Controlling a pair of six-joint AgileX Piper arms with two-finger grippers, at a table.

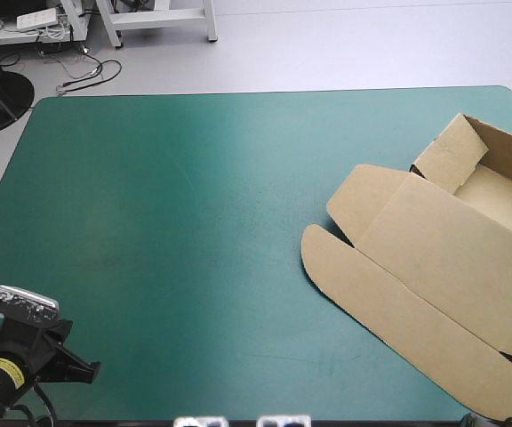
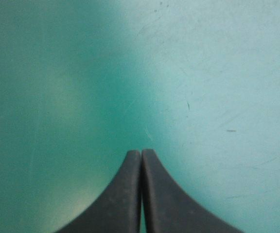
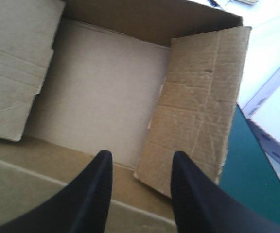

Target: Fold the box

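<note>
Box [image 1: 434, 258] step, from right gripper [image 3: 141, 155] outward: fingers apart, empty, over the tray floor, loose side flap [image 3: 198, 97] just beside one finger. Best bet: pinch the flap's free edge, stand it upright, tuck. Left gripper [image 2: 141, 153] closed, empty, over teal-green cover [image 2: 218, 73] at table's 7 o'clock. Box sits at 3–4 o'clock, lid flat.

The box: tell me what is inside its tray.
The box holds only its own board: a bare floor, one side flap and another folded inward, seen past the open right tool. No loose item shows. The floor beneath both flaps is covered.
</note>
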